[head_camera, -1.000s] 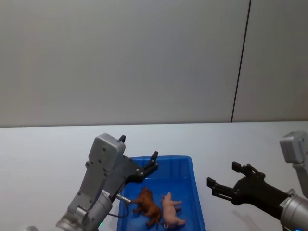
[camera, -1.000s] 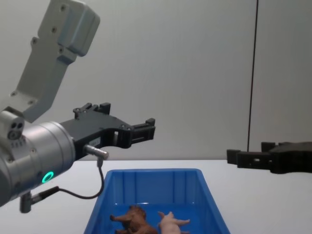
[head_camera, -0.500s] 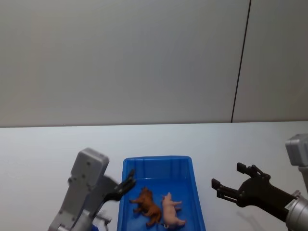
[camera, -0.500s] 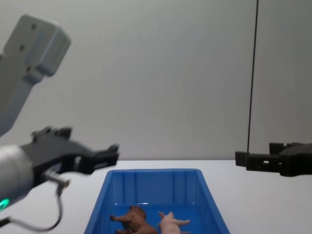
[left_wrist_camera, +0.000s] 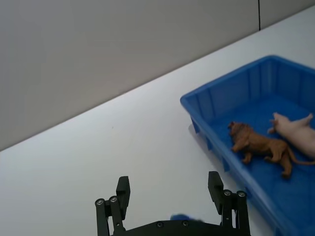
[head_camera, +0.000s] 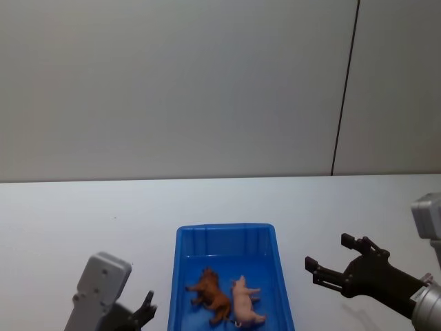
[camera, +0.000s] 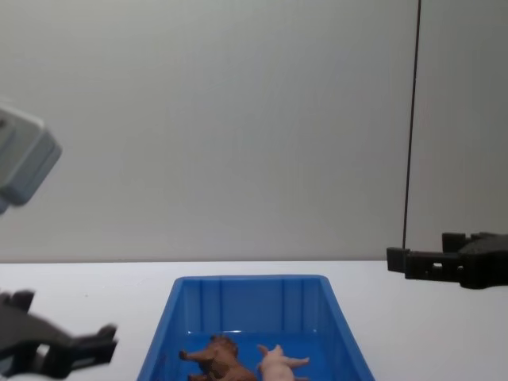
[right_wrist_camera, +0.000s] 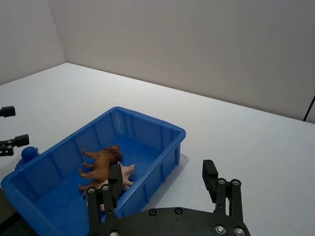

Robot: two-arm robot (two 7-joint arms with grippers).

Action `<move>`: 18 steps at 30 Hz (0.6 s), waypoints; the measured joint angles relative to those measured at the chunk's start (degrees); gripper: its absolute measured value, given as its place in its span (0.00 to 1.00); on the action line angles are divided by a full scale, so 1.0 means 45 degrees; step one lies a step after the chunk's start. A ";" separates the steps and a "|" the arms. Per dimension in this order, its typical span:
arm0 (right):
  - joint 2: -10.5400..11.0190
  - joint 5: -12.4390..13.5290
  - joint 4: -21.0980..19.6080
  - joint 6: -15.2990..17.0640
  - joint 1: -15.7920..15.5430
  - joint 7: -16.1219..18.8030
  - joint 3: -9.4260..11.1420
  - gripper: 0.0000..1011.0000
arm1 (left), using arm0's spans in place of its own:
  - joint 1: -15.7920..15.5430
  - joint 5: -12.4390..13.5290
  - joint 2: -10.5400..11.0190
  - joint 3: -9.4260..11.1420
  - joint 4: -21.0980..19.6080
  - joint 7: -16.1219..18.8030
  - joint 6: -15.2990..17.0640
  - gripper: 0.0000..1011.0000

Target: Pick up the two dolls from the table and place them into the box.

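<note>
Both dolls, lion (head_camera: 209,292) and pig (head_camera: 245,304), lay in the box (head_camera: 225,233) between the spread-fingered left gripper (left_wrist_camera: 171,194) and right gripper (head_camera: 332,258).

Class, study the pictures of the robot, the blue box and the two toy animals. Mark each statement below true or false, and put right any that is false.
1. Both toy animals lie inside the blue box. True.
2. The pig is held in the right gripper. False: the right gripper is open and empty, beside the box on the robot's right.
3. The brown lion lies to the robot's left of the pig. True.
4. The left gripper is shut on the lion. False: it is open and empty, over the white table, left of the box.
5. The box stands on the table between the two grippers. True.
</note>
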 joint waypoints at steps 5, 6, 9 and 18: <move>0.0013 0.0000 -0.0008 -0.0010 -0.0008 0.0000 0.0005 0.99 | 0.0399 -0.0242 0.0185 -0.0056 -0.0034 0.0233 0.0257 0.99; 0.0015 0.0000 -0.0010 -0.0014 -0.0009 0.0000 0.0007 0.99 | 0.0439 -0.0271 0.0197 -0.0061 -0.0032 0.0245 0.0276 0.99; 0.0018 0.0000 -0.0010 -0.0018 -0.0012 0.0000 0.0010 0.99 | 0.0589 -0.0373 0.0234 -0.0088 0.0054 0.0250 0.0308 0.99; 0.0026 0.0000 -0.0010 -0.0033 -0.0022 -0.0002 0.0016 0.99 | 0.0727 -0.0571 0.0136 -0.0142 0.0567 -0.0157 0.0125 0.99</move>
